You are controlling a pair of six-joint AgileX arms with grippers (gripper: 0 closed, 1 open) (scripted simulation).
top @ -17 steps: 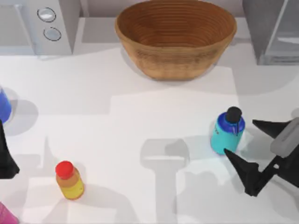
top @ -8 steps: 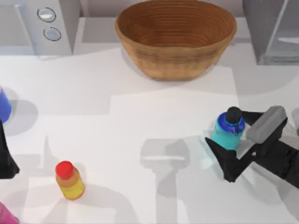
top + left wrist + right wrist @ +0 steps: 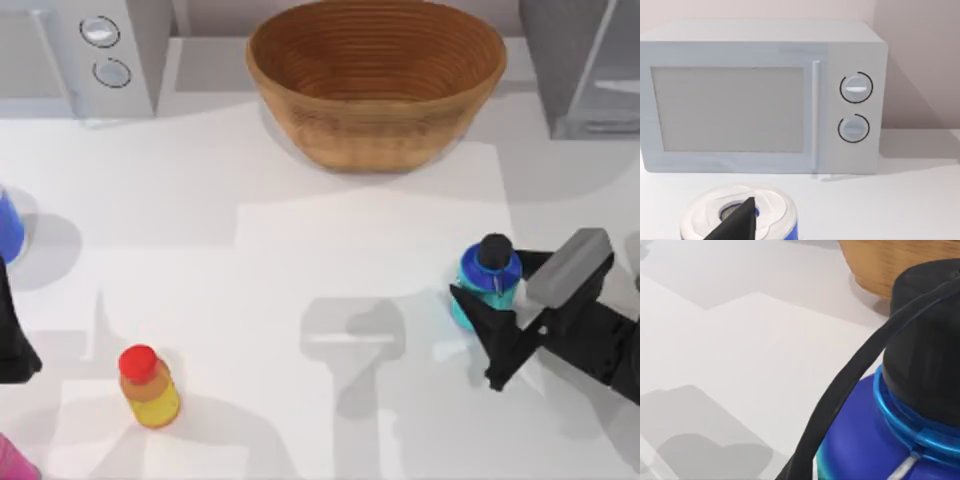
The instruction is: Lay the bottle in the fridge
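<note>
Currently grasp step: right gripper jaws straddle the upright bottle at table right, closed on it or not I cannot tell; next needs a firm squeeze, then lift toward the fridge; left arm parked far left.

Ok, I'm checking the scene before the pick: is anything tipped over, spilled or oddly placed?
Nothing stands out. The bottle stands upright on the table with the right tool closed in around it. The yellow-orange bottle is upright too, and the basket sits level at the back. The left tool is parked at the left edge.
</note>
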